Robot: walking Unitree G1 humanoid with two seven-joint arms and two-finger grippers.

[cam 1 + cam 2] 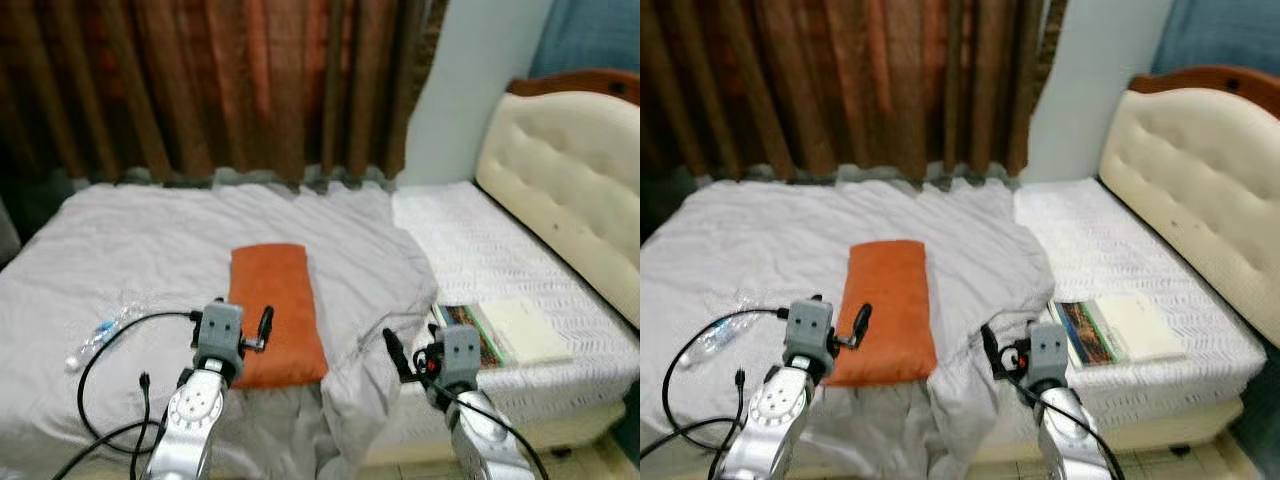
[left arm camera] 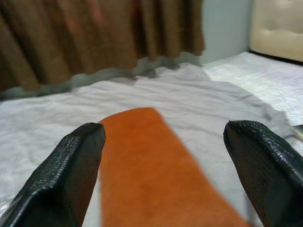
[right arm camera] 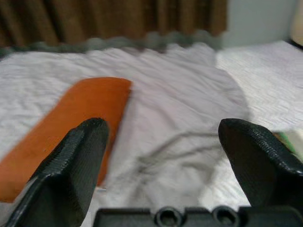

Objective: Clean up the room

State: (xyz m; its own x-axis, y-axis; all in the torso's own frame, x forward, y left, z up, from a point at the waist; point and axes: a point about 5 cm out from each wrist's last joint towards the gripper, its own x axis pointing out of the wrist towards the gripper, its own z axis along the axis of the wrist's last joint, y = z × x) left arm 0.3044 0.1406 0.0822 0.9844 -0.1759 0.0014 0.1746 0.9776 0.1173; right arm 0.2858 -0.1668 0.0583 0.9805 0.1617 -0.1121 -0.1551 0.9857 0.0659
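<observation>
Two silver arms are seen, each ended by a grey wrist block with textured black fingers [image 2: 71, 170]; black cables are attached.

An orange pillow [image 1: 275, 312] lies in the middle of the picture on a grey blanket [image 1: 150, 250]. A book [image 1: 500, 331] lies at the right on the white bed [image 1: 480, 250]. A plastic bottle [image 1: 100, 335] and a black cable [image 1: 110, 380] are at the lower left. Brown curtains [image 1: 220, 85] hang along the top.

Headboard [image 1: 570, 190] cut off at edge
</observation>
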